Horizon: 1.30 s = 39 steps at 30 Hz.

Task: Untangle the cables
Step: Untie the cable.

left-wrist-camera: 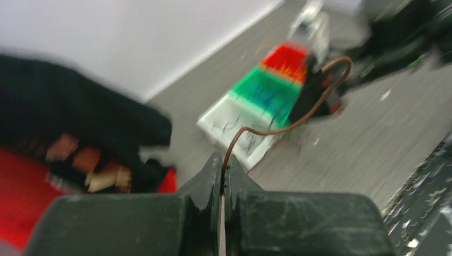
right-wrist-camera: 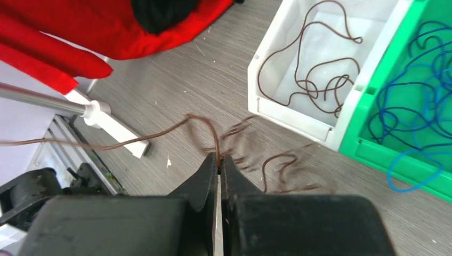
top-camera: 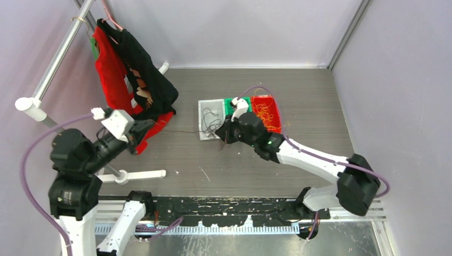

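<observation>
Cables: brown in the white bin, blue in the green bin beside it. I read left gripper and right gripper each clamped on one brown strand near that bin; adjacent loops blur.

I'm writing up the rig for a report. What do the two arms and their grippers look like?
Both the left arm and the right arm have white links joined by bulky black joints, each trailed by a thick purple cable. A small green light shows near the right wrist. The left gripper and right gripper have dark, scuffed, tapering fingers.
</observation>
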Each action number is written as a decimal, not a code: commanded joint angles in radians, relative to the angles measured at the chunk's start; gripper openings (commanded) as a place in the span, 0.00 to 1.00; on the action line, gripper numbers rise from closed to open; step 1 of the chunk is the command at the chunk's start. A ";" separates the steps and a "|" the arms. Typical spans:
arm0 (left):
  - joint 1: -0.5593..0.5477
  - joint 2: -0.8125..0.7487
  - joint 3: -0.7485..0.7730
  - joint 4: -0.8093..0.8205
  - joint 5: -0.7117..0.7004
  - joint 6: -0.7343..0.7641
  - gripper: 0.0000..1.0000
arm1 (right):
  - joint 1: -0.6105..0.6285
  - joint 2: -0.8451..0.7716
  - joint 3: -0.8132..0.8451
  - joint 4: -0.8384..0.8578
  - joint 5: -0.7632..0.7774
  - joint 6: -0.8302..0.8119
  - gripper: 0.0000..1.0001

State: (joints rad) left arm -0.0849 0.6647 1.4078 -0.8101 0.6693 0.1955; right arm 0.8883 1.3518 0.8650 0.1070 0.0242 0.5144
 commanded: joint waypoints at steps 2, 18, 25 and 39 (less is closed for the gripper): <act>-0.003 -0.141 -0.255 -0.022 -0.372 0.256 0.00 | -0.029 -0.140 0.072 -0.174 -0.081 -0.031 0.01; -0.002 -0.051 -0.096 0.308 -0.616 0.373 0.00 | -0.138 -0.390 -0.091 -0.714 0.124 0.045 0.01; -0.003 0.053 0.053 0.518 -0.666 0.398 0.00 | -0.138 -0.367 -0.129 -0.775 0.128 0.096 0.01; -0.003 0.288 0.400 1.029 -0.756 0.477 0.00 | -0.137 -0.334 -0.225 -0.756 0.138 0.199 0.01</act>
State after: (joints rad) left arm -0.0853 0.8940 1.6760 -0.0685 -0.0265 0.6270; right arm 0.7525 1.0214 0.6704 -0.6716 0.1455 0.6502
